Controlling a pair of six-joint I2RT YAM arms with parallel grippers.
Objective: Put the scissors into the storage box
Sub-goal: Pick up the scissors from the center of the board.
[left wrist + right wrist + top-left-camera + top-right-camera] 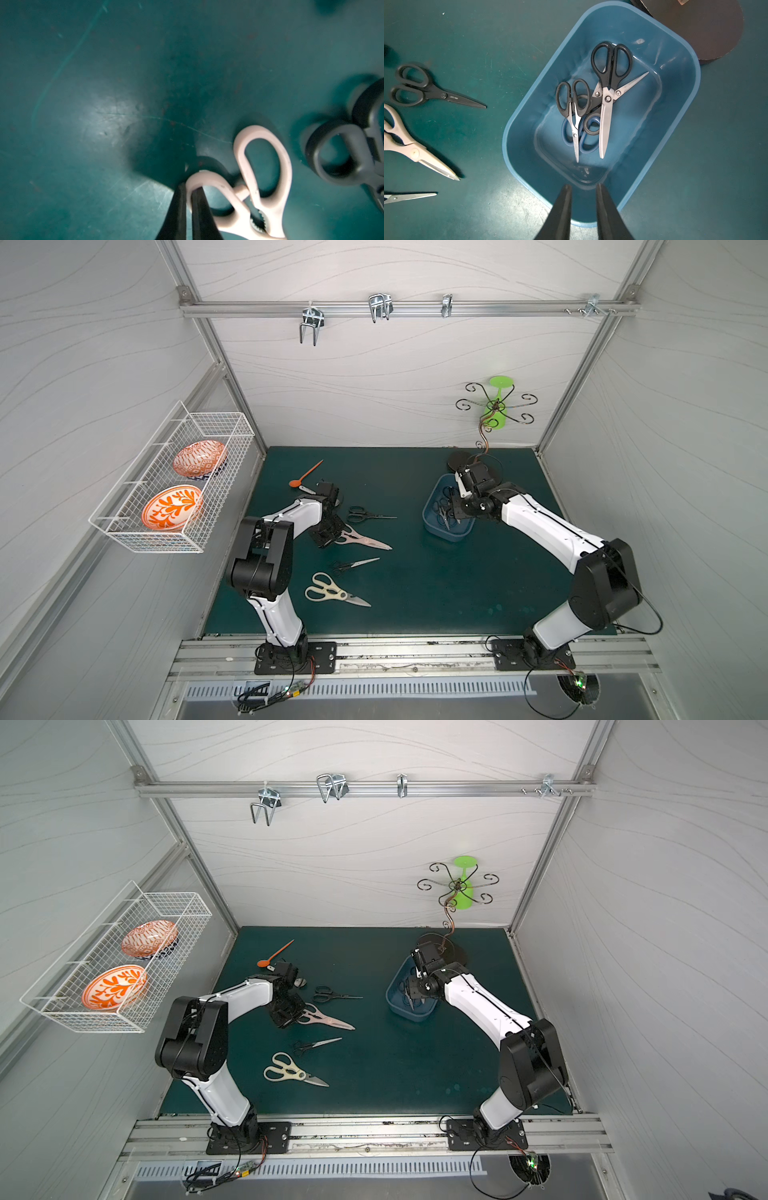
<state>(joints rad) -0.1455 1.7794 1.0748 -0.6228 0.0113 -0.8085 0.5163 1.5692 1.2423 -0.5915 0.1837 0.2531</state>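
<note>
My left gripper (190,188) is shut on one handle loop of the pink-handled scissors (264,166), which lie on the green mat (415,593) in both top views (361,539) (328,1020). Around them lie black-handled scissors (368,514), a smaller black pair (353,564) and cream-handled shears (332,591). The dark blue storage box (675,104) holds several pairs of scissors (608,93), black-handled ones over a blue-handled one. My right gripper (583,186) hangs open above the box's near end with nothing between its fingers.
An orange spoon (305,475) and a metal spoon (306,489) lie behind the left arm. A white wire basket (174,477) with two orange bowls hangs on the left wall. A wire stand's dark round base (708,31) sits right behind the box.
</note>
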